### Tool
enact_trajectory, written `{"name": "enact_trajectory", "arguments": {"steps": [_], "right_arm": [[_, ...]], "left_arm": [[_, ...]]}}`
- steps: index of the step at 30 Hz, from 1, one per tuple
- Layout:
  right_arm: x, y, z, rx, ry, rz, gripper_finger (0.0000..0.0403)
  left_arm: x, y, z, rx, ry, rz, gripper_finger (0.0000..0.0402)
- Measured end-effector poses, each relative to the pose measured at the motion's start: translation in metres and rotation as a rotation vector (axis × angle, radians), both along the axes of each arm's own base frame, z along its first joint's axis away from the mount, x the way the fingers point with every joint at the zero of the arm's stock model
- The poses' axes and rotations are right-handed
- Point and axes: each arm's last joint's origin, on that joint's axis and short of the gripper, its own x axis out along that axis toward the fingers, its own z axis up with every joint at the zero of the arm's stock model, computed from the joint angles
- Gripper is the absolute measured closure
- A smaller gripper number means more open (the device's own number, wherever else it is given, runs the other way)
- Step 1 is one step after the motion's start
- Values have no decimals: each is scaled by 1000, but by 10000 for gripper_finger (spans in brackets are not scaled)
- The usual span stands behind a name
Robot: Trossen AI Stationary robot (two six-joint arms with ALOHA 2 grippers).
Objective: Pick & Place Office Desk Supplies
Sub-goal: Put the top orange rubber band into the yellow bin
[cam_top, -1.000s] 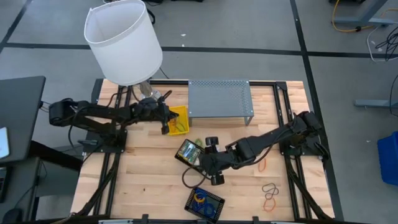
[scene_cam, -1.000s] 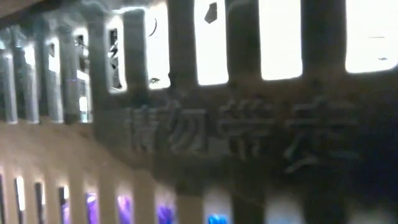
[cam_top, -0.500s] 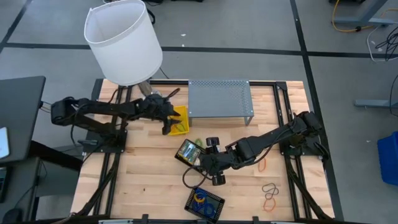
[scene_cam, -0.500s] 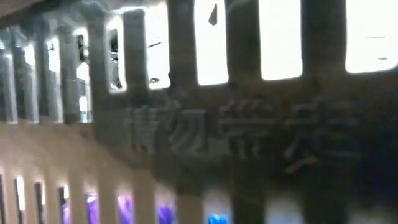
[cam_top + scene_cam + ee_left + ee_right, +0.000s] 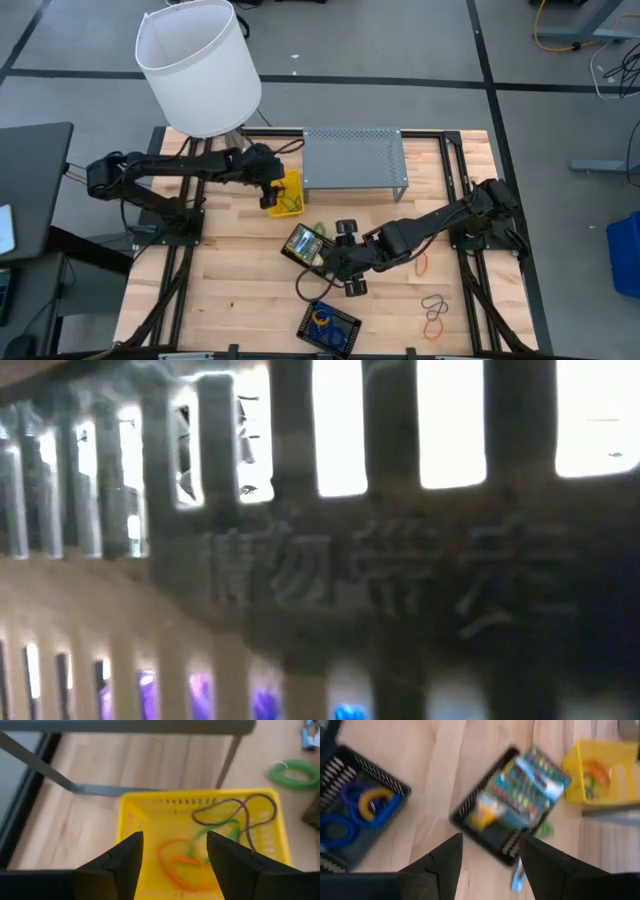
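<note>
Raised writing (image 5: 380, 575), blurred, unreadable.

We find only one place with raised writing: in the low view, raised characters (image 5: 385, 570) run across the middle of a dark slotted wall (image 5: 300, 620) that fills the frame. They look like a row of Chinese or Japanese signs, but we cannot read them for blur. The crayon box (image 5: 527, 790) in the right wrist view carries print we cannot make out.
</note>
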Motion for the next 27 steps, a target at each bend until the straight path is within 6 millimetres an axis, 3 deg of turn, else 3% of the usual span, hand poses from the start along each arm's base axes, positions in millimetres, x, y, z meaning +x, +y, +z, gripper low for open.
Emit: {"name": "enact_trajectory", "arguments": {"steps": [9, 18, 22, 27], "right_arm": [[-25, -3, -19, 12, 260, -120, 201], [-56, -1, -78, 26, 490, -183, 201], [-71, -1, -93, 72, 469, -217, 201], [-90, -2, -100, 188, 385, -209, 201]], "left_arm": [[4, -8, 25, -87, -251, -273, 184], [6, -23, 47, -185, -614, -654, 184], [1, -31, 48, -163, -764, -731, 184], [-11, -42, 33, -144, -888, -736, 184]]}}
